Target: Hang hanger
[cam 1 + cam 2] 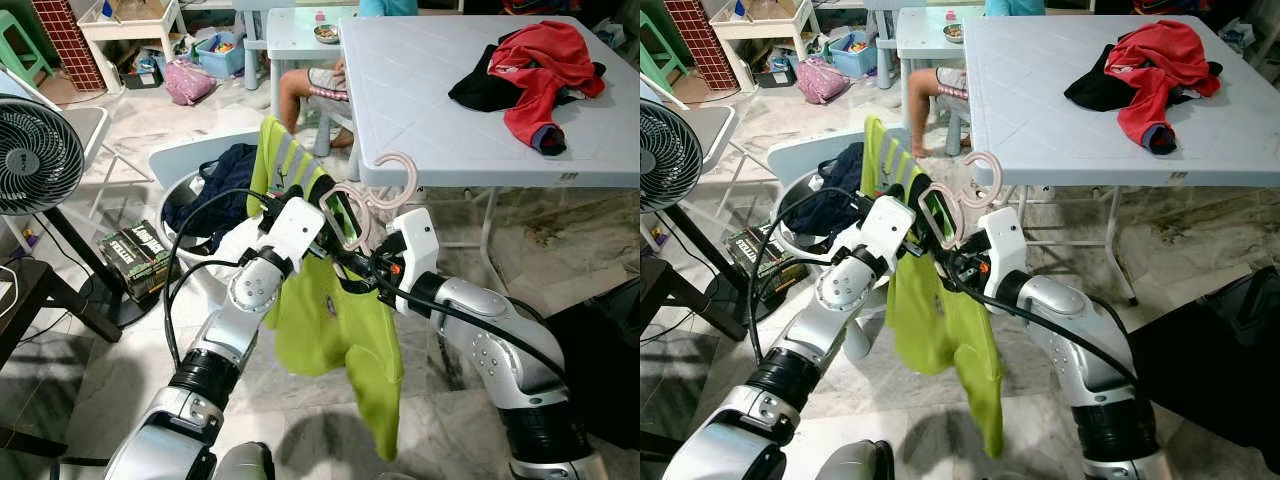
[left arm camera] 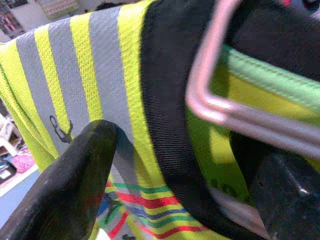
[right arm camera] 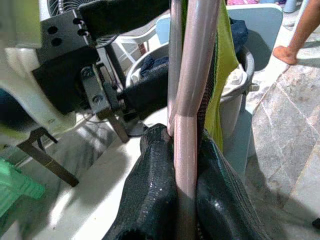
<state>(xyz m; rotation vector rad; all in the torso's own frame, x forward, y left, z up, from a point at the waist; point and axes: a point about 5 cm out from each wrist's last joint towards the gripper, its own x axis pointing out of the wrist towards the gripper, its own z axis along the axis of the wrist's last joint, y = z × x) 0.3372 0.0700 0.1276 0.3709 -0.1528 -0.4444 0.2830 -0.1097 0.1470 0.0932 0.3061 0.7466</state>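
Between both arms, pink hanger (image 1: 372,186), lime shirt (image 1: 340,320), no legible writing

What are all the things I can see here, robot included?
Hanger: one, pink, held up in front of the table edge, its hook on top.
Shirt: one, lime green with grey stripes, draped on the hanger.
Table: one, pale grey, ahead on the right.
Clothes pile: one, red and black, on the table.
Laundry basket: one, white, on a pale blue chair, dark blue clothes inside.
Fan: one, black, far left.
Small table: one, pale, behind, with a bowl on it.
Person: one, seated by the small table, bare leg showing.
Left gripper: black fingers at the shirt and hanger.
Right gripper: black fingers clamped on the hanger's pink bar.
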